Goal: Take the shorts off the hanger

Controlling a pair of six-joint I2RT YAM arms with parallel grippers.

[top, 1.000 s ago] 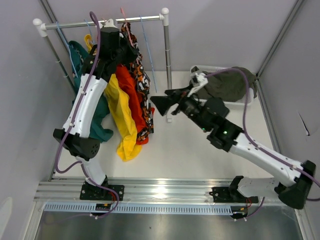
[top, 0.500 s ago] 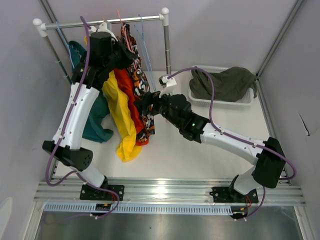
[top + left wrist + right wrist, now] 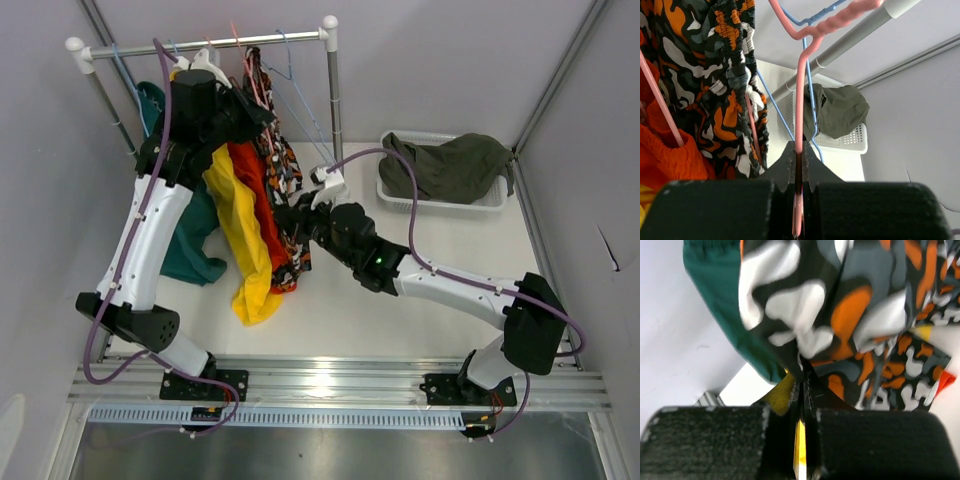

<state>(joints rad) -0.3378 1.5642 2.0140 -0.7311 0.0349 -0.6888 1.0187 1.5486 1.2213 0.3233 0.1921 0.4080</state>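
The orange-black-white patterned shorts (image 3: 285, 185) (image 3: 705, 75) (image 3: 865, 315) hang on a pink hanger (image 3: 801, 100) from the rail (image 3: 200, 45). My left gripper (image 3: 250, 105) (image 3: 799, 152) is shut on that hanger's wire just under the hook. My right gripper (image 3: 292, 215) (image 3: 802, 372) is shut on the lower edge of the patterned shorts. Red-orange shorts (image 3: 252, 175) (image 3: 665, 155), yellow shorts (image 3: 245, 240) (image 3: 782, 392) and teal shorts (image 3: 190, 240) (image 3: 725, 295) hang beside them. Dark olive shorts (image 3: 450, 165) (image 3: 837, 110) lie in the white basket (image 3: 440, 203).
An empty blue hanger (image 3: 300, 95) (image 3: 812, 90) hangs on the rail to the right of the pink one. The rack's right post (image 3: 334, 100) stands between the clothes and the basket (image 3: 850, 142). Grey walls close in on both sides.
My right arm moved a little left and down to the patterned shorts and its jaws closed on the cloth. The left arm shifted slightly, still holding the hanger.
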